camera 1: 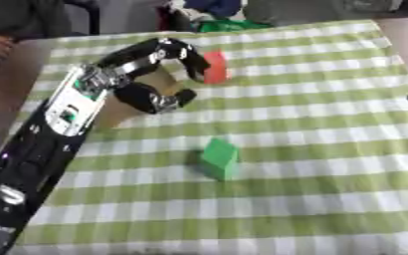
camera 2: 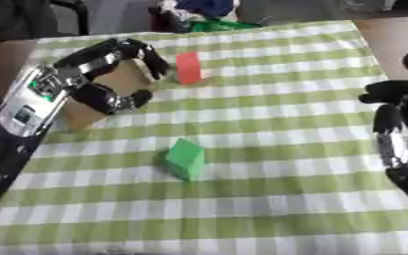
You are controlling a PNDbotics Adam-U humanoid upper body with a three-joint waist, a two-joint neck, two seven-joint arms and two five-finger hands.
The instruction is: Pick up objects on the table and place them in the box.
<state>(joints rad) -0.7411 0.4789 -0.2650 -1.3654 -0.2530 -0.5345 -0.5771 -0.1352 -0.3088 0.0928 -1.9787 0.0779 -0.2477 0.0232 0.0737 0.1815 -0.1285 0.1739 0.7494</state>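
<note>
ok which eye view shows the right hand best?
Right eye view. The right hand fills its right edge there, with dark fingers up, relaxed and holding nothing, over the checked tablecloth. The left eye view catches only a dark tip of it at its right edge, too little to read its pose.

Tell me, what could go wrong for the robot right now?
The left hand reaches over the brown box with curled fingers right beside the red block. It isn't clear the block is gripped, so a fingertip might knock it over or push it away. The arm is low over the box and might bump it. The green block is still on the tablecloth, waiting.
</note>
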